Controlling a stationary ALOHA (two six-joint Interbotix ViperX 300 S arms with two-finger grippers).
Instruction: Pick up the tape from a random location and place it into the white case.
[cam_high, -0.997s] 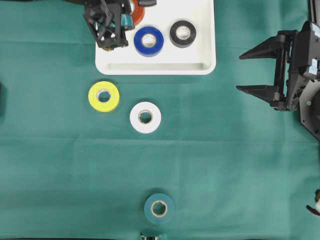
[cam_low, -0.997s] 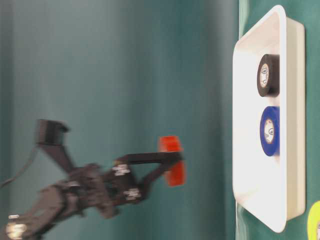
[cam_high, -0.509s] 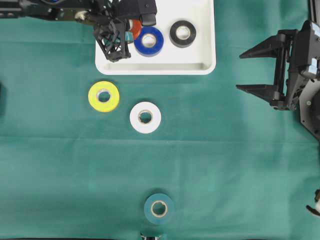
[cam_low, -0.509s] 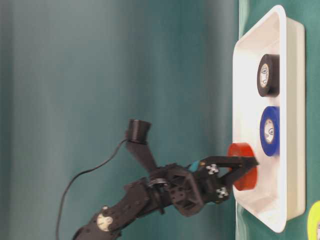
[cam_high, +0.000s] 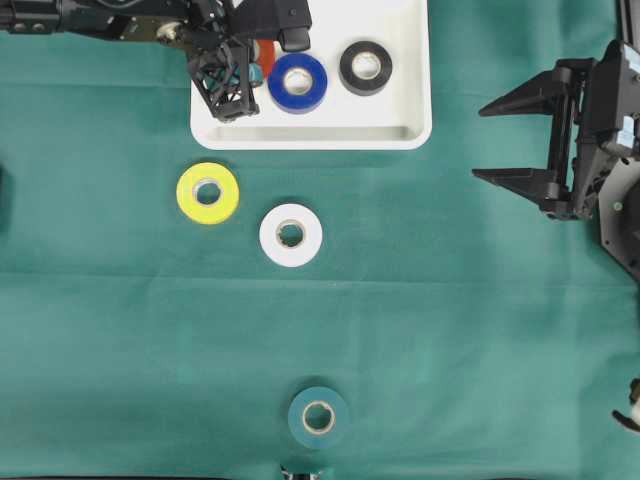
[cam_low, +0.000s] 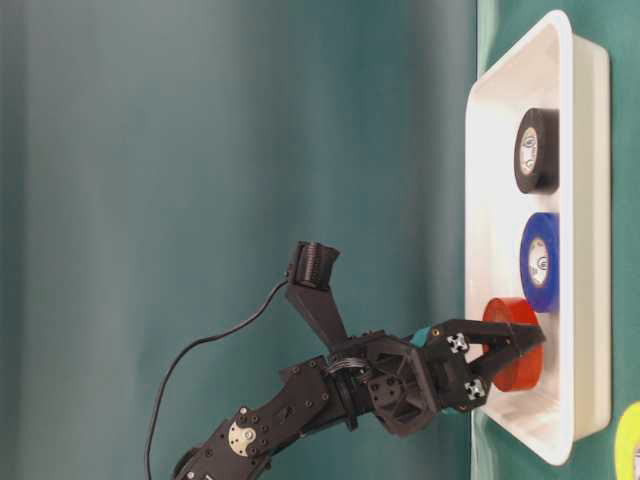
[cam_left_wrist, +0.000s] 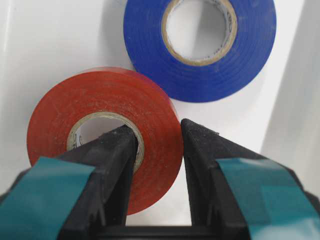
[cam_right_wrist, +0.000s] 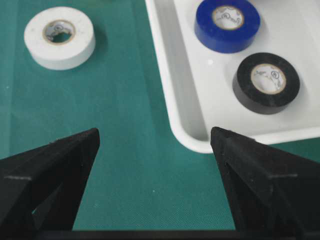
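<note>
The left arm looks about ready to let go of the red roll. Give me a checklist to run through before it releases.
1. Red tape is gripped by the left gripper, one finger through the core, one outside: ok.
2. Roll is inside the rim of the white case: ok.
3. Roll is resting on the case floor: cannot tell; the table-level view shows it low in the case, contact unclear.
4. Landing spot is free of the blue tape: ok, beside it, touching it.
5. Black tape is away from the drop: ok.
6. Right gripper is open and off to the side of the case: ok.
</note>
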